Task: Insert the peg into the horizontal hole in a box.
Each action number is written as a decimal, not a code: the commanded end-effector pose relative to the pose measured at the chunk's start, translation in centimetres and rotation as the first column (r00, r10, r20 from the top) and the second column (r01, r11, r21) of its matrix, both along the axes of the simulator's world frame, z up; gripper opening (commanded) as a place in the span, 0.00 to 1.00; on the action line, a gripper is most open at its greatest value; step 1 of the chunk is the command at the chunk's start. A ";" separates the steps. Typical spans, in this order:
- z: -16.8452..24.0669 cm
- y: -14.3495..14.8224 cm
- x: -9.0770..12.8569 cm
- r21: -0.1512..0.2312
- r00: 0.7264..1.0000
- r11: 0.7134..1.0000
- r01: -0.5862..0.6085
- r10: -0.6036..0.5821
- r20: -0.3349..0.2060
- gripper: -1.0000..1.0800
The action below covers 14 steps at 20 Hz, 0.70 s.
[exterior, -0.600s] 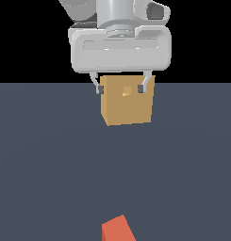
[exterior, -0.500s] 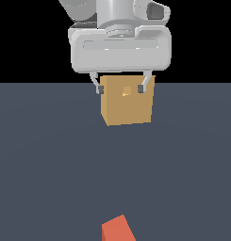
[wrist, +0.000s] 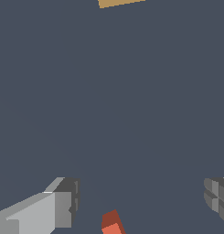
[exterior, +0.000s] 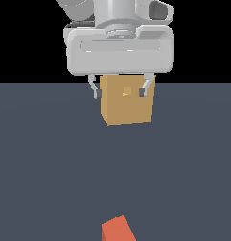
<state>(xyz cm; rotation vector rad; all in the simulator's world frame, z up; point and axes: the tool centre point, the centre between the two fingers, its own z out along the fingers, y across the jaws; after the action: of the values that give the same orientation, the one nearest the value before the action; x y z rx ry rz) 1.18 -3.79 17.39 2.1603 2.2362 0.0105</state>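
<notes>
Your pincer (exterior: 119, 91) hangs spread wide with nothing between its fingers (wrist: 63, 203), in front of the box (exterior: 127, 106) and its hole (exterior: 127, 91). You'll find the peg (exterior: 119, 229) lying on the desk (exterior: 51, 164), well apart from the box.

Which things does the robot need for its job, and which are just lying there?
Needed:
peg, orange-red end showing
box
hole in the box's face
gripper, open, holding nothing

Just lying there:
nothing else, only the dark floor
</notes>
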 end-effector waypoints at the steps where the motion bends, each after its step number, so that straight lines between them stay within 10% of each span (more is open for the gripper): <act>1: -0.4 -1.2 -0.1 0.000 1.000 1.000 -0.013 0.013 -0.001 0.96; 14: -3.9 -11.1 0.1 0.005 0.991 0.991 -0.136 0.136 -0.010 0.96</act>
<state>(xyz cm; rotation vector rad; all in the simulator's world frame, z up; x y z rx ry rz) 1.21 -13.57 14.00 2.0295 2.3687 0.0073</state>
